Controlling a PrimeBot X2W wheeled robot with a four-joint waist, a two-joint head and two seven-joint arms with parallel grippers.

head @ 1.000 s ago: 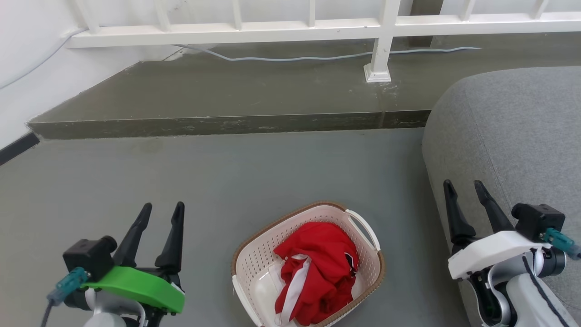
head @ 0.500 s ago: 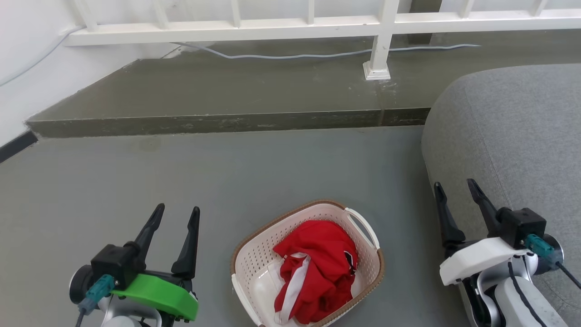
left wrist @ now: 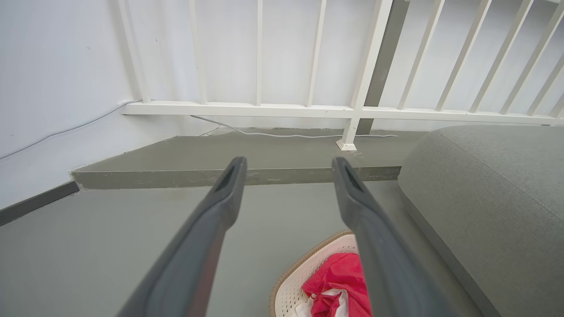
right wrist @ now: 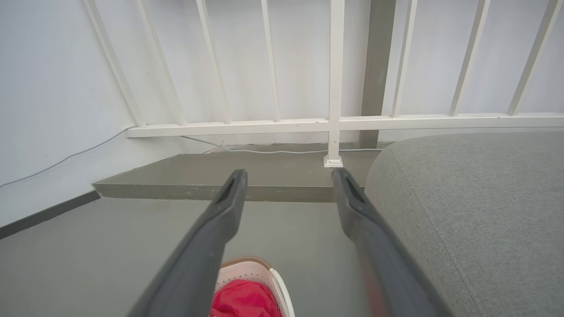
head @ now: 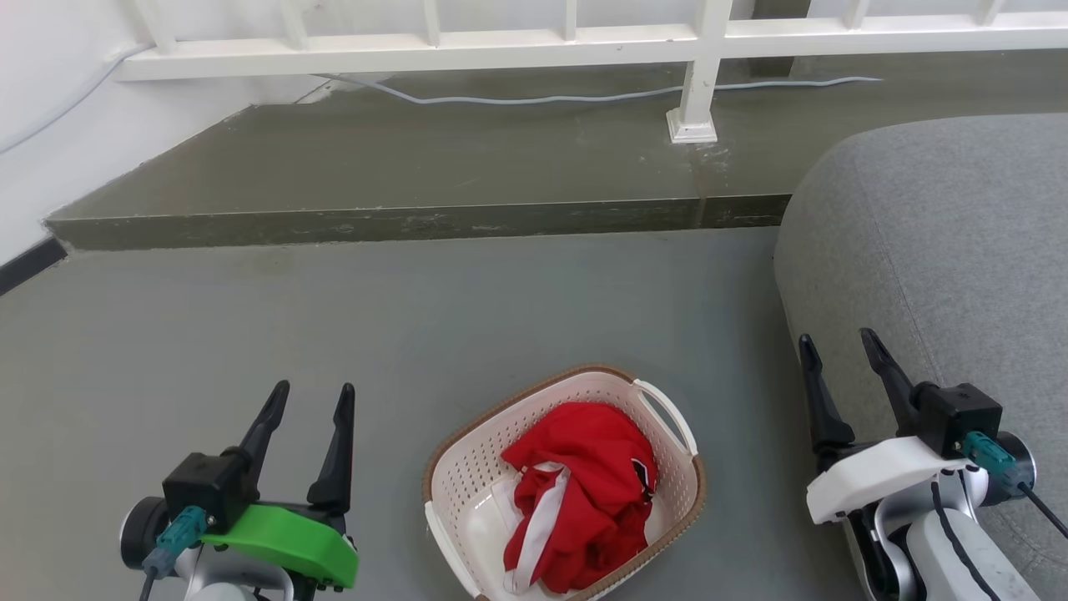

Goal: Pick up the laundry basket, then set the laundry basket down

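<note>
On the grey floor (head: 467,300), between the two grippers, the laundry basket (head: 464,484) stands upright, touched by neither. The left gripper (head: 314,388) hovers to the basket's left with its two dark fingers (head: 334,451) spread apart and nothing between them. The left wrist view shows the same wide gap, with bare floor and the step behind it. The right gripper (head: 836,338) is to the basket's right, just beside the rounded end of a grey sofa (head: 943,242). Its two fingers (head: 822,409) are likewise released and parted, gripping nothing. I cannot tell whether they brush the upholstery.

By count there is one basket, cream-white with perforated walls and a brown woven-look rim. It holds one crumpled red garment (head: 592,467) with white trim. One white loop handle (head: 667,411) arches over its far right side. A second white band at the near left corner runs off the bottom of the head view. Beyond the basket lie one raised concrete step (head: 400,167), one white railing (head: 501,46) with one post foot (head: 691,125) set on the step, and one pale cable (head: 542,98) trailing along it.
</note>
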